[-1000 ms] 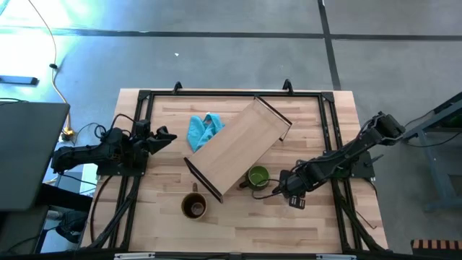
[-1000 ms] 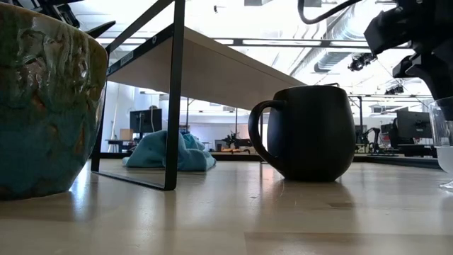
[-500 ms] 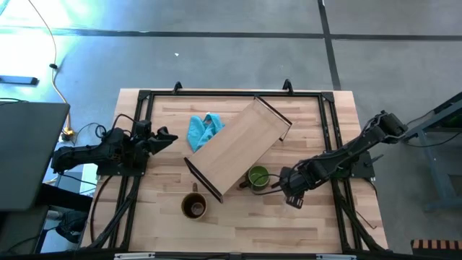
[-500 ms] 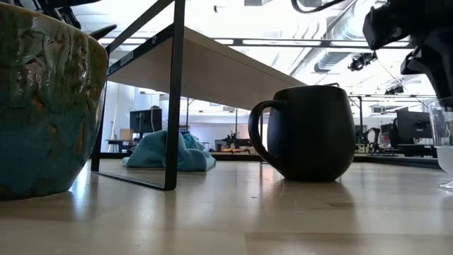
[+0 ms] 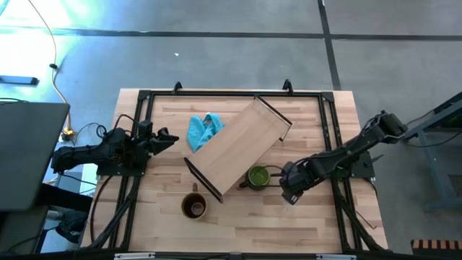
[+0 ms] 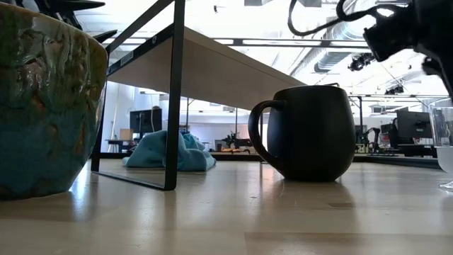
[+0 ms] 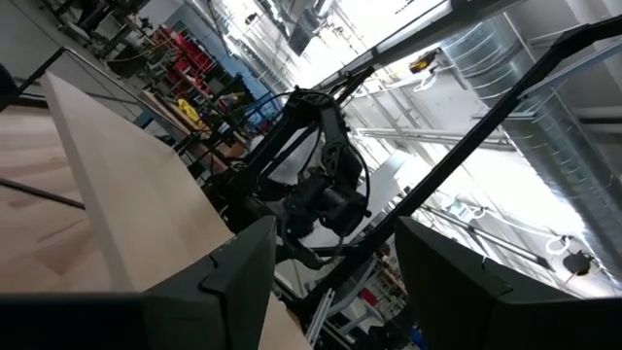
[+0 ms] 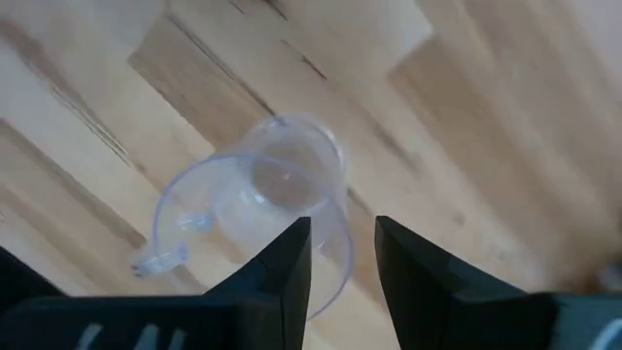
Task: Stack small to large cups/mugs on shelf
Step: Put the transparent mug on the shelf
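Observation:
The clear glass cup (image 8: 255, 209) stands on the tabletop, and its edge shows in the low view as a glass cup (image 6: 446, 145) at the right. My right gripper (image 8: 342, 267) hangs over it, open by a narrow gap, one finger over the cup's mouth and one outside its wall. The green mug (image 5: 258, 175) stands just left of that gripper (image 5: 288, 189). The brown mug (image 5: 195, 207) stands near the table's near edge. The shelf (image 5: 238, 148) stands slantwise in the middle on its black end frames. My left gripper (image 5: 164, 137) waits open at the left rail. My right gripper comes from above, pointing down, with the glass cup's rim (image 8: 335, 255) running between its fingers. Whether either finger touches the glass, I cannot tell. The cup stands upright on the table.
A crumpled blue cloth (image 5: 204, 130) lies beyond the shelf's left side. Black rails (image 5: 332, 137) run along the table's edges. Bare wood lies right of and nearer than the right gripper. In the low view the brown mug (image 6: 42, 106) fills the left foreground.
My right gripper has turned a little, staying over the same place. The glass cup, both mugs and the shelf have stayed in place.

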